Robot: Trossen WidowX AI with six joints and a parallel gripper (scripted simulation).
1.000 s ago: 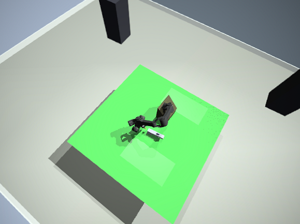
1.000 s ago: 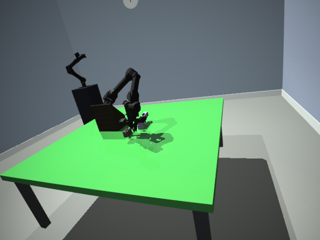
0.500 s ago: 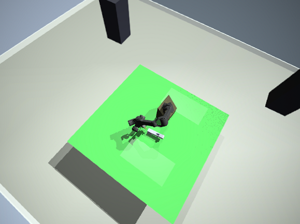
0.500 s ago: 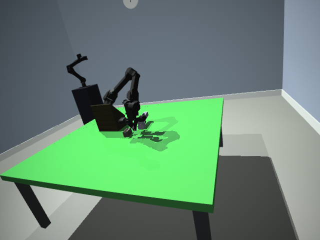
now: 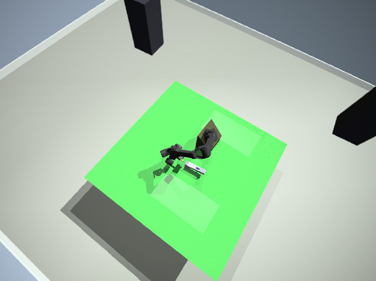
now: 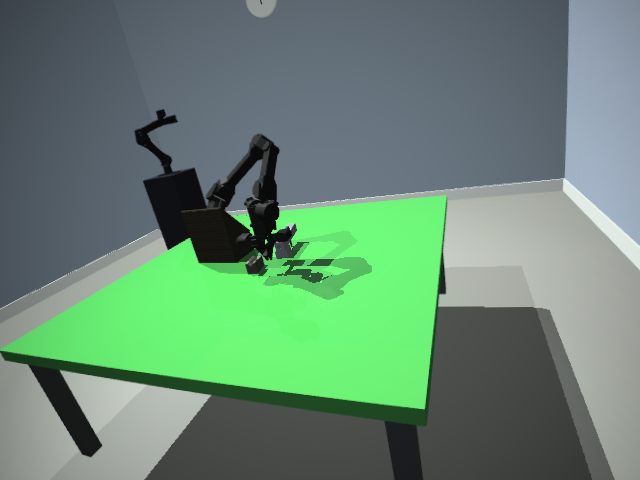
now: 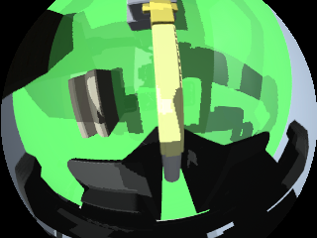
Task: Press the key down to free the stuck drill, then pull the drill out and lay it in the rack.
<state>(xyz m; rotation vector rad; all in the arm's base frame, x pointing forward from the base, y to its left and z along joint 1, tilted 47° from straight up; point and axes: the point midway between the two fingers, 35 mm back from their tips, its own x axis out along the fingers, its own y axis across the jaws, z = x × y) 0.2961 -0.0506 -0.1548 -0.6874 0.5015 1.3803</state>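
Observation:
My gripper (image 6: 267,254) (image 7: 165,130) is shut on a long yellow bar (image 7: 167,74) with a dark grey end between the fingers. A yellow crosspiece at its far end overlaps a grey block (image 7: 138,21). Whether the bar is the drill or the key, and whether it touches the block, I cannot tell. A pale fixture (image 5: 190,165) (image 6: 283,251) with a dark round spot on top stands beside the gripper. A small brown-grey grooved block (image 5: 168,178) (image 6: 254,265) (image 7: 81,106), apparently the rack, lies on the other side of the gripper. No separate key is distinguishable.
A dark brown wedge-shaped stand (image 5: 215,127) (image 6: 209,237) is under the arm's base. The green table (image 5: 166,113) (image 6: 206,330) carries everything. Dark pedestals (image 5: 147,24) (image 5: 362,121) stand beyond the table; one (image 6: 175,206) holds another arm.

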